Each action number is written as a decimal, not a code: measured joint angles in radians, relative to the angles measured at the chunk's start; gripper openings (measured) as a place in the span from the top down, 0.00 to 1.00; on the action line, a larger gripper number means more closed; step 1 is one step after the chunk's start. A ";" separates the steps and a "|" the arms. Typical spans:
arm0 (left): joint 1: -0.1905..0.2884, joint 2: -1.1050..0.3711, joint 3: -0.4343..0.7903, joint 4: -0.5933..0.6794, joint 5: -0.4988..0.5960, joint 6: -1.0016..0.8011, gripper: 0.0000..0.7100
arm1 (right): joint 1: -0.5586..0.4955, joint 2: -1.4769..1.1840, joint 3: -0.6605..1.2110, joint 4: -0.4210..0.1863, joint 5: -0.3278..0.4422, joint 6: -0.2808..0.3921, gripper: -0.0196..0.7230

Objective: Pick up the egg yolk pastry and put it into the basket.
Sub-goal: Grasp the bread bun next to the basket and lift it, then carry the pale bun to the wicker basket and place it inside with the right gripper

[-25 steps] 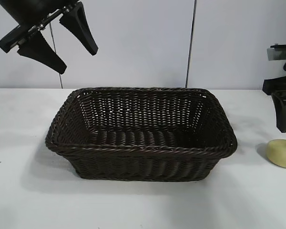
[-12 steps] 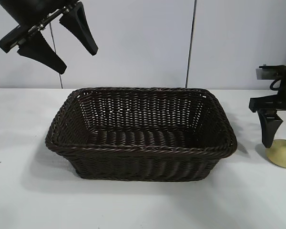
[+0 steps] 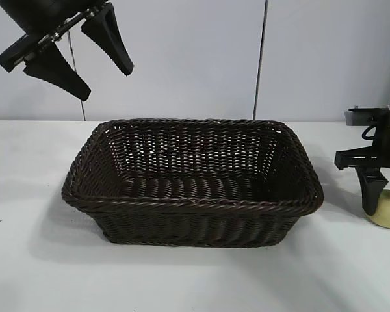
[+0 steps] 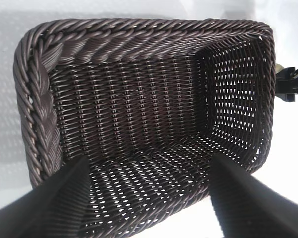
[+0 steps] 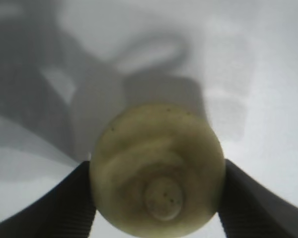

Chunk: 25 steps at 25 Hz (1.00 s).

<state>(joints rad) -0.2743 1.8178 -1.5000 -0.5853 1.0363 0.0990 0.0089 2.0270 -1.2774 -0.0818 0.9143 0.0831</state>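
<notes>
1. Right gripper [image 5: 156,198] pinches the egg yolk pastry [image 5: 156,168] on the white table [image 3: 39,273], right of the basket [image 3: 192,203].
2. Frame edge cuts the pastry off.
3. Left gripper [image 3: 84,58] hangs spread, up left of the basket.

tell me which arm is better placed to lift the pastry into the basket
Right. The right gripper is down at the table with its fingers against both sides of the egg yolk pastry. The left gripper hangs open, high above the basket, far from it.
</notes>
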 joint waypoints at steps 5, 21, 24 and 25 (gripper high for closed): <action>0.000 0.000 0.000 0.000 0.000 0.000 0.30 | 0.000 -0.049 0.000 0.000 0.027 -0.024 0.86; 0.000 0.000 0.000 -0.001 0.003 0.000 0.30 | 0.000 -0.331 -0.222 0.107 0.216 -0.051 0.86; 0.000 0.000 0.000 -0.001 0.007 0.000 0.30 | 0.000 -0.331 -0.240 0.161 0.225 -0.083 0.86; 0.000 0.000 0.000 -0.001 0.007 0.000 0.30 | 0.000 -0.331 -0.240 0.174 0.229 -0.093 0.86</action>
<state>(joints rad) -0.2743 1.8178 -1.5000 -0.5865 1.0435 0.0993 0.0089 1.6956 -1.5178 0.0919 1.1438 -0.0098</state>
